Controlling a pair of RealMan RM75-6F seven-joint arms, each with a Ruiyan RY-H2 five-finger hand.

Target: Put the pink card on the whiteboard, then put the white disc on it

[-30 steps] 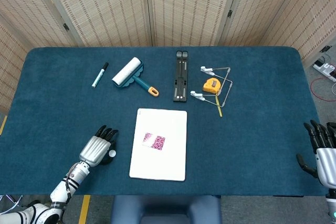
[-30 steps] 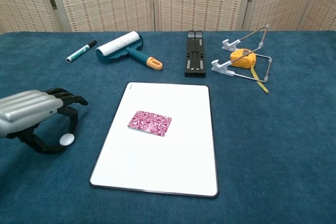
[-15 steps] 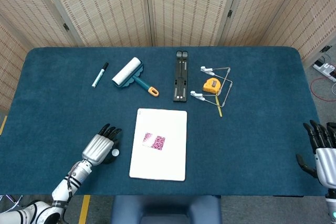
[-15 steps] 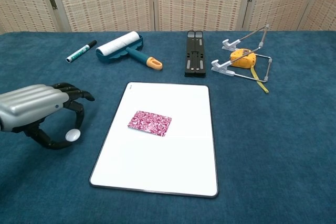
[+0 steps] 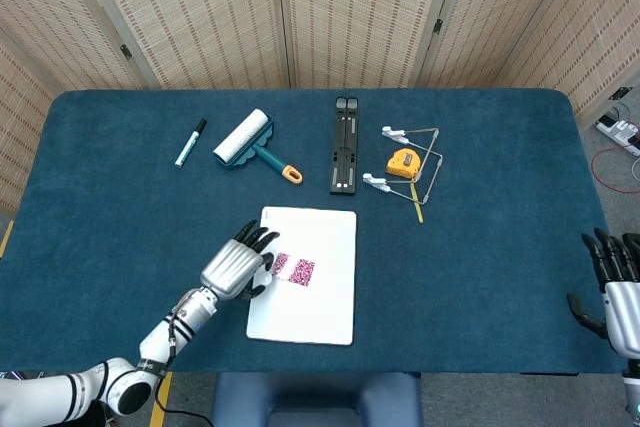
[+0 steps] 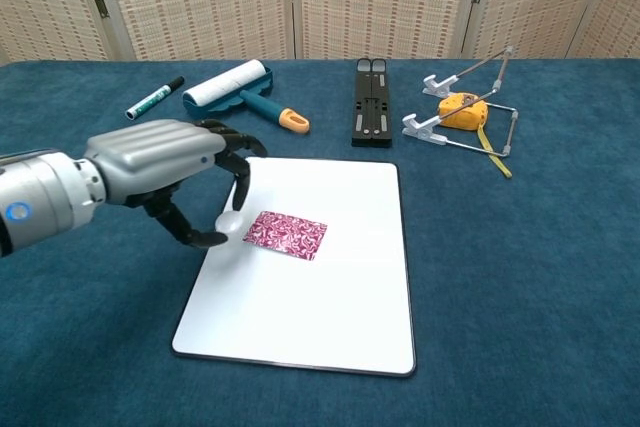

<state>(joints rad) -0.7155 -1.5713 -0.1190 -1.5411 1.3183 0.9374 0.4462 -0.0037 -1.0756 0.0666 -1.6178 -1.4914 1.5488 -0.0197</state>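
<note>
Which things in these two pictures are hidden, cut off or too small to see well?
- White disc: head view, hard to make out between the left hand's fingertips; chest view shows it in the fingers.
- Right hand: head view, cut by the frame edge; absent in chest view.
- Marker: its label print is too small in both views.

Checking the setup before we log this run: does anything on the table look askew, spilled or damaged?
Nothing stands out. The pink patterned card lies slightly skewed on the white rectangular whiteboard, and the left robot hand holds the small white disc beside it. Nothing spilled or visibly damaged.
</note>
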